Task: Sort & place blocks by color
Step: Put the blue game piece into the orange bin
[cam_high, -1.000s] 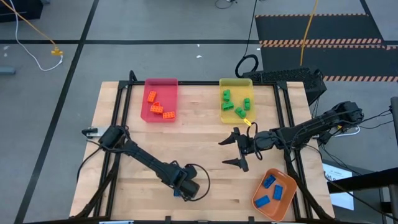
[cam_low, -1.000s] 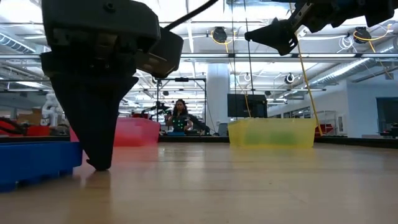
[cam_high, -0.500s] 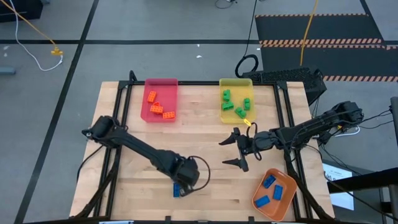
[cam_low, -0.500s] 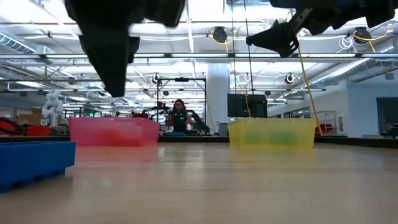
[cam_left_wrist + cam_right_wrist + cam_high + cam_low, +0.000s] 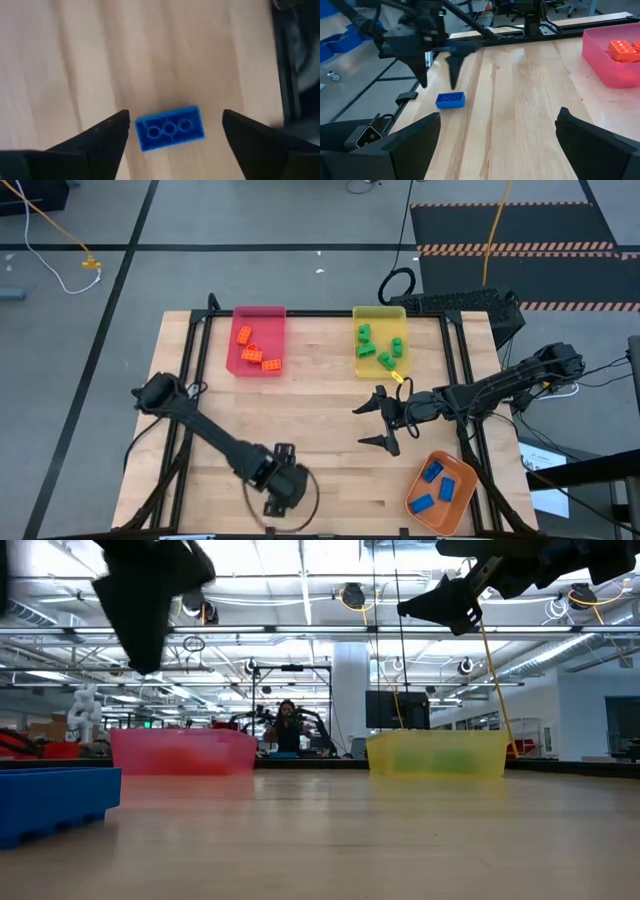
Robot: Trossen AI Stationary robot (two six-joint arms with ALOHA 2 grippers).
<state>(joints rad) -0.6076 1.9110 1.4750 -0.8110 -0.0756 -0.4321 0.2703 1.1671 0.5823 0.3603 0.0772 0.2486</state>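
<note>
One blue block (image 5: 170, 134) lies on the wood near the table's front edge, its hollow underside up; it also shows in the right wrist view (image 5: 450, 99) and the low view (image 5: 55, 802). My left gripper (image 5: 175, 117) hovers open above it, one finger on each side, touching nothing; in the high view the left gripper (image 5: 277, 480) covers it. My right gripper (image 5: 358, 424) waits open in the air over the table's middle right. Orange blocks (image 5: 255, 352) lie in the pink tray (image 5: 262, 313), green blocks (image 5: 378, 345) in the yellow tray (image 5: 380, 311), and blue blocks (image 5: 438, 483) in the orange tray (image 5: 460, 510).
The pink and yellow trays stand at the table's far edge, and the orange tray sits at the near right corner. Bare wood lies between them. A dark frame rail (image 5: 190, 380) runs along the table's left side. A person (image 5: 287, 730) shows far behind the table.
My left gripper has risen off the table beside the blue block, where its shut tips stood, swung a little toward the table's front edge until it hangs over the block, and opened. The block stays on the wood.
</note>
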